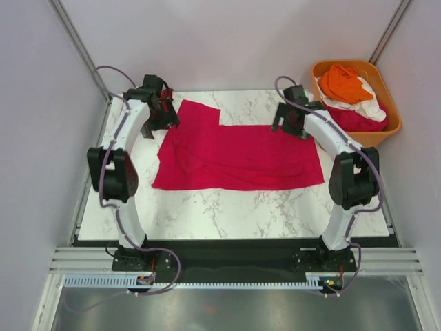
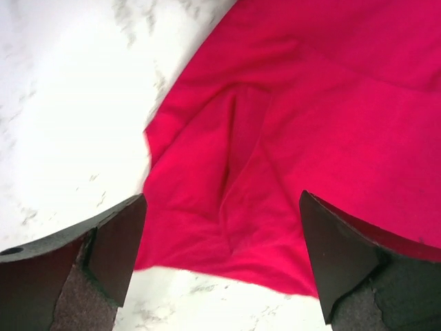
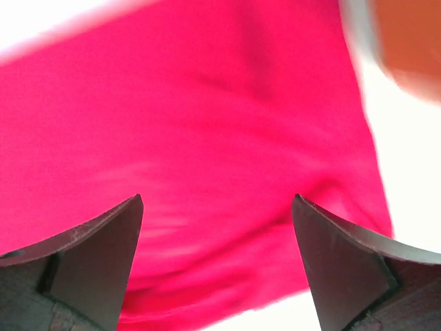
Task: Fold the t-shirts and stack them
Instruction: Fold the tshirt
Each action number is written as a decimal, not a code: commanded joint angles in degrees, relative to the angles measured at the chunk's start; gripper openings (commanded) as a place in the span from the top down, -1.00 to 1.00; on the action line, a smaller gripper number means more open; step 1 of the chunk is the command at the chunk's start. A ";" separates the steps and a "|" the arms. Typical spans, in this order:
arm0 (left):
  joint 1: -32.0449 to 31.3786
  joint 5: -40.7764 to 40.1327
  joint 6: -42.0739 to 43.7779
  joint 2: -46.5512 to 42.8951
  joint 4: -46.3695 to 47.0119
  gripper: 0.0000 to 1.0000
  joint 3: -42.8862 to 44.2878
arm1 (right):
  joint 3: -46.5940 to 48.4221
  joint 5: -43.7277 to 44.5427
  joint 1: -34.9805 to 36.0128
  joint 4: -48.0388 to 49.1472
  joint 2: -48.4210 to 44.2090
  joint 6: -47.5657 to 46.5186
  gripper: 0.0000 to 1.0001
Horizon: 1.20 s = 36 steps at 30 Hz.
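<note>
A bright magenta-pink t-shirt (image 1: pixel 238 152) lies spread on the marble table (image 1: pixel 234 214), folded partly over. My left gripper (image 1: pixel 164 117) is open and empty above the shirt's far left sleeve corner; in the left wrist view the cloth (image 2: pixel 296 138) lies between the fingers (image 2: pixel 117 241). My right gripper (image 1: pixel 291 125) is open and empty above the shirt's far right edge; the right wrist view shows the cloth (image 3: pixel 207 138) blurred under it. An orange shirt (image 1: pixel 344 83), a white one (image 1: pixel 368 107) and a maroon-red one (image 1: pixel 365 121) lie in the tub.
The rigid orange plastic tub (image 1: pixel 389 96) stands on the table's far right corner, close behind my right arm. Bare marble runs along the near side of the table. Grey walls enclose the workspace.
</note>
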 commanded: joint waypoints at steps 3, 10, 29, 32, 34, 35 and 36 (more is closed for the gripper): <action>-0.12 -0.84 -3.59 -26.81 10.33 -0.99 -31.22 | 5.49 3.97 22.62 12.98 -8.03 -5.69 -0.85; 2.95 3.34 -9.20 -38.88 20.15 -0.96 -56.47 | 10.23 -16.23 32.51 18.51 5.06 -6.05 -0.61; 7.53 0.48 -14.76 -28.43 35.75 0.74 -64.31 | 24.13 -21.53 39.37 13.77 21.60 -10.26 -0.53; 7.53 0.48 -14.59 -26.14 36.01 0.96 -64.31 | 26.41 -17.85 41.73 11.24 22.74 -12.80 -0.52; 7.53 0.56 -14.50 -25.96 36.27 0.96 -64.66 | 29.74 -11.10 43.14 7.47 23.88 -14.48 -0.52; 7.53 0.65 -14.41 -26.13 36.27 0.95 -64.75 | 30.80 -7.76 43.85 6.40 24.24 -15.27 -0.52; 7.53 0.65 -14.41 -26.83 36.27 0.95 -64.93 | 31.68 -4.51 44.81 5.95 24.50 -16.49 -0.52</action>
